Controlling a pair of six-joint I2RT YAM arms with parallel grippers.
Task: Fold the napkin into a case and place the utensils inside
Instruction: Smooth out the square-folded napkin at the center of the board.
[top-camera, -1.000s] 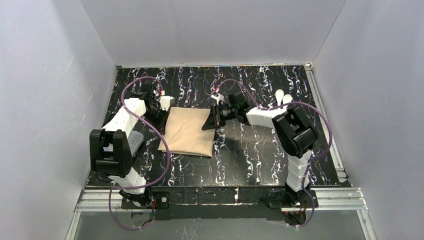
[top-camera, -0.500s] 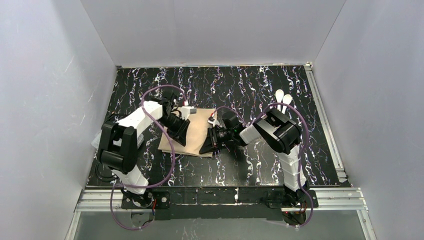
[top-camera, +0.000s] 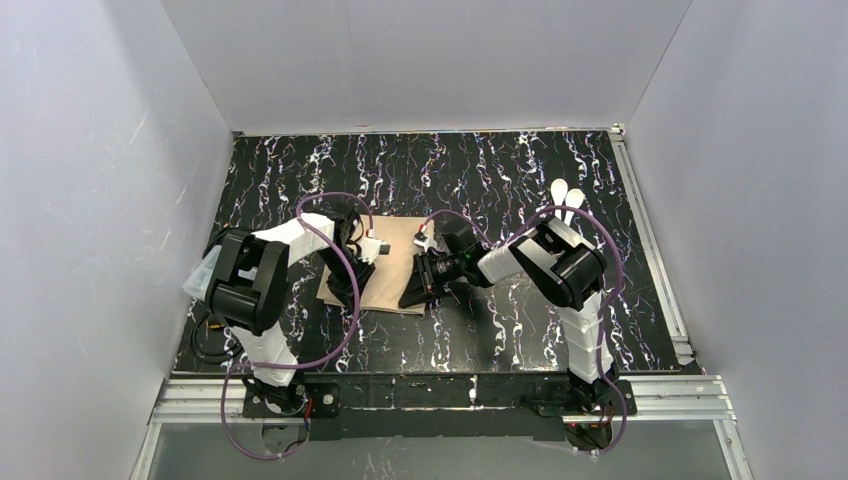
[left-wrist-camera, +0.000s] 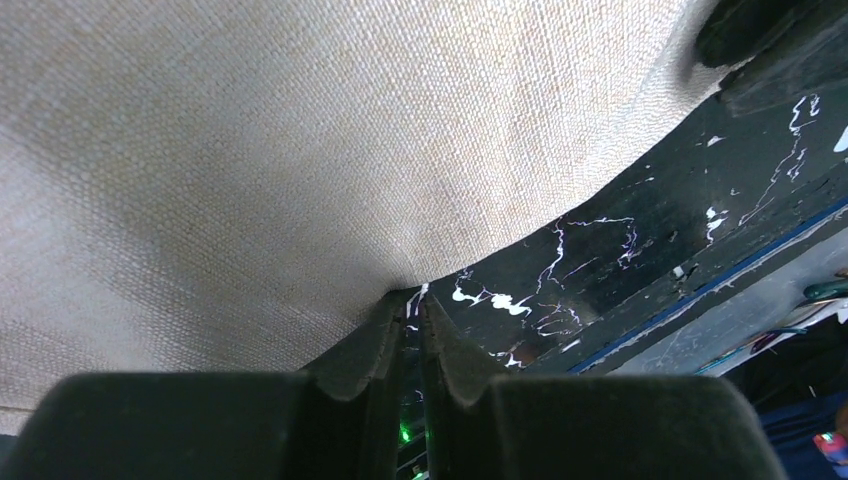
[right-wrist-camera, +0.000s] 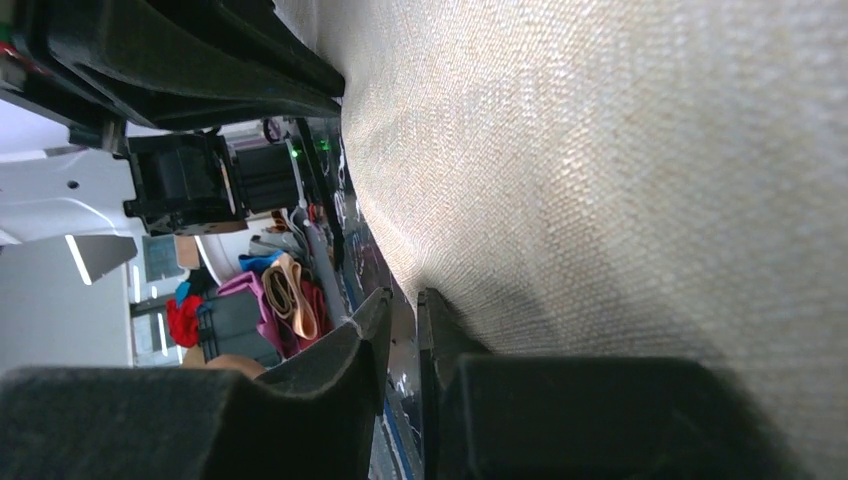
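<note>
The beige napkin lies on the black marbled table, left of centre. It fills the left wrist view and the right wrist view. My left gripper sits at its near-left part, and my right gripper at its near-right corner. In the wrist views the left gripper and the right gripper are each closed to a thin slit at the cloth's edge, which runs from one gripper to the other. Two white utensils lie at the back right, far from both grippers.
A clear plastic box sits at the table's left edge beside the left arm. White walls enclose the table on three sides. Purple cables loop over both arms. The right gripper's body shows in the left wrist view.
Both grippers have moved from the napkin's left and right sides toward me, to its near edge. The left arm now lies over the napkin's left part. The utensils have not moved.
</note>
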